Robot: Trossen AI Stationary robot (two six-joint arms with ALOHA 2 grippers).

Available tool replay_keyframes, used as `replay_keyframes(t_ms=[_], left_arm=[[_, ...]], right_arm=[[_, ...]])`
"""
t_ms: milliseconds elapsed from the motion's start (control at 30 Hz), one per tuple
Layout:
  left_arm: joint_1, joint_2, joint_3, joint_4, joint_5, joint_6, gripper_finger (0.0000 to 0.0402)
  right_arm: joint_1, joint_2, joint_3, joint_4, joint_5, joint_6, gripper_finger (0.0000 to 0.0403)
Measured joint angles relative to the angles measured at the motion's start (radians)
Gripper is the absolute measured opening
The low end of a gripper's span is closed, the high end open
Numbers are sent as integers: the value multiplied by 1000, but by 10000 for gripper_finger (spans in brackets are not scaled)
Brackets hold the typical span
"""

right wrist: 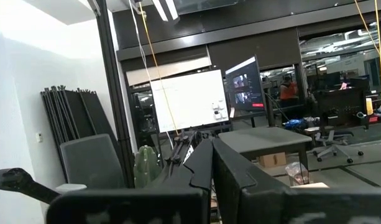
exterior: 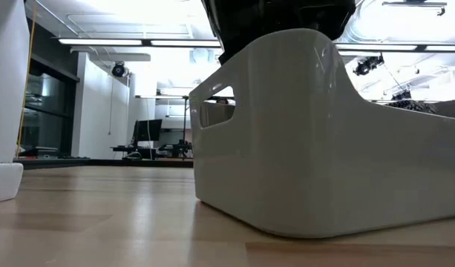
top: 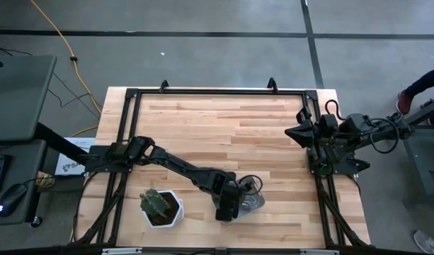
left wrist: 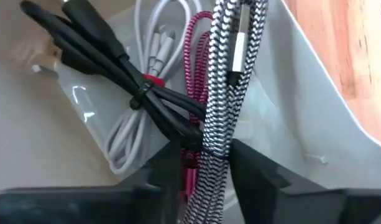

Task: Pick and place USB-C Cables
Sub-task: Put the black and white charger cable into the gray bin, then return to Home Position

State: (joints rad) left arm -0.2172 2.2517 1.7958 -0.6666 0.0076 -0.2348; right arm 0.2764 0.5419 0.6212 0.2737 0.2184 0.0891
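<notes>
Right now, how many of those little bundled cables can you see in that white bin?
4, all inside the white bin: a black cable, a white cable under it, a pink cable beside them, and a black-and-white braided cable between the left gripper fingers. More may be hidden.

Grey floor (top: 224,49), ceiling strip lights (exterior: 123,41)

Inside a pale bin (left wrist: 314,106): black cable (left wrist: 109,59) lying across white cable (left wrist: 146,43) and pink cable (left wrist: 196,56). Between the left gripper (left wrist: 206,165) fingers (left wrist: 252,171), slightly parted, a silver-grey braided cable (left wrist: 224,93).
</notes>
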Motion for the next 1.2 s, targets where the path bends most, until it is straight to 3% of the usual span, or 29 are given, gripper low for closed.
replay_keyframes(t_ms=[267,467,967,1067,1200], left_arm=[[11,0,35,-16,30,-50,191],[21,0,82,-17,34,-50,226],[50,-24,315,-205,35,-35,228],[53,-88,320,-202,7,-35,227],[54,-200,317,-211,-115,-11,227]], right_arm=[[0,0,0,0,0,0,0],[0,0,0,0,0,0,0],[0,0,0,0,-36,16,0],[0,0,0,0,-36,-4,0],[-1,0,0,3,-37,-34,0]])
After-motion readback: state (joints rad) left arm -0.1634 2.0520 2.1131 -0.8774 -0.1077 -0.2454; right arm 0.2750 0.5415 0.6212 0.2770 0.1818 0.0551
